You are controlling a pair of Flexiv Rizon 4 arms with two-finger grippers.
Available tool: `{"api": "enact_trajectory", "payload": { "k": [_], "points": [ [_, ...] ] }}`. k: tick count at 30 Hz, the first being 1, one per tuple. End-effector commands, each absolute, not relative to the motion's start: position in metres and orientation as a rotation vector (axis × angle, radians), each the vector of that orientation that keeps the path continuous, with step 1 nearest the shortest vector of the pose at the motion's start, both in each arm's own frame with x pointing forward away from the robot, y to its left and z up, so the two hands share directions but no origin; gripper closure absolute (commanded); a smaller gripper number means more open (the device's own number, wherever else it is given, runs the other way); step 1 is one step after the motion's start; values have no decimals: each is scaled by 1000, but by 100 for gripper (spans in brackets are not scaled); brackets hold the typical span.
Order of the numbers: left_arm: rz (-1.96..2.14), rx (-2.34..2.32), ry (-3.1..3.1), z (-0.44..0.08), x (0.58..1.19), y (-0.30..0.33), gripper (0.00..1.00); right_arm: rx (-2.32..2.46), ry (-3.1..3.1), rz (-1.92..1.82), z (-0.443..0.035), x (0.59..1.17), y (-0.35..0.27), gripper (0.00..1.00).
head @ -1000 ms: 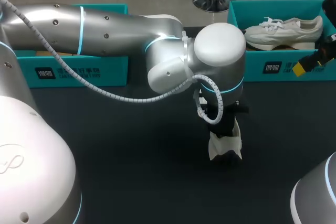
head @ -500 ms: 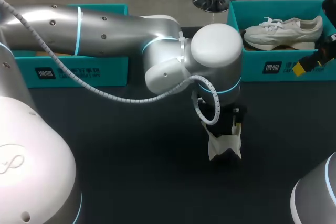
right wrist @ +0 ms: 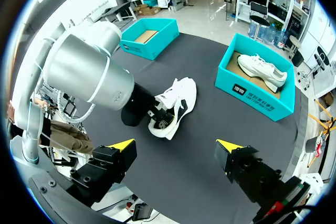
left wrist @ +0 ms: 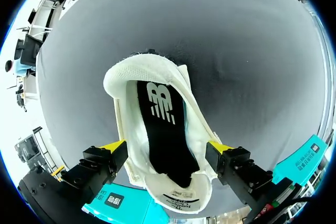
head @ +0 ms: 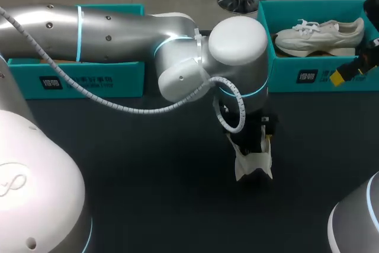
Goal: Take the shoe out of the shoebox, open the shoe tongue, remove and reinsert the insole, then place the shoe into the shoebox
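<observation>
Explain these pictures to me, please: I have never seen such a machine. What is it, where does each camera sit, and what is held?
It is a two-armed robot at a dark table. One camera looks down from above, and one sits on each wrist. The left gripper is closed on a white shoe lying on the table, with a finger on each side. The right gripper is open and empty. Behind stand a left box and a right box, which holds a second shoe.

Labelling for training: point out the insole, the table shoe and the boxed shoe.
insole (left wrist: 167, 135): left wrist view, its middle
table shoe (right wrist: 178, 103): right wrist view, its side
boxed shoe (head: 320, 36): head view, its side
</observation>
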State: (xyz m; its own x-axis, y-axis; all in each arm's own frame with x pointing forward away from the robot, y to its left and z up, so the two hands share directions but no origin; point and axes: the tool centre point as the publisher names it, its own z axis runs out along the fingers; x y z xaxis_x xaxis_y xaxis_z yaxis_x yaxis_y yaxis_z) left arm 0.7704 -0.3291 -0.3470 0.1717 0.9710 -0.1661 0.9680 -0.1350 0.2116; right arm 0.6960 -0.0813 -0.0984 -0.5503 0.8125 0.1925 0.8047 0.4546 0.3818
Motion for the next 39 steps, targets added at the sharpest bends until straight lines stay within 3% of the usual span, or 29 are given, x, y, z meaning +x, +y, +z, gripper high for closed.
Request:
{"api": "enact_trajectory", "payload": {
  "k": [1, 19, 20, 21, 39],
  "points": [
    [8, 2188, 1865, -330, 779, -325, 0, 1485, 2668, 677, -98, 699, -80, 0],
    [-1, 2249, 1890, -273, 823, -305, 0, 1485, 2668, 677, -98, 699, -80, 0],
    [-39, 2240, 1907, -273, 826, -305, 64, 1485, 2668, 677, -98, 699, -80, 0],
    [-30, 2238, 1900, -274, 829, -306, 100, 1485, 2668, 677, -98, 699, -80, 0],
    [-38, 2253, 1871, -291, 820, -306, 100, 1485, 2668, 677, -98, 699, -80, 0]
  ]
}}
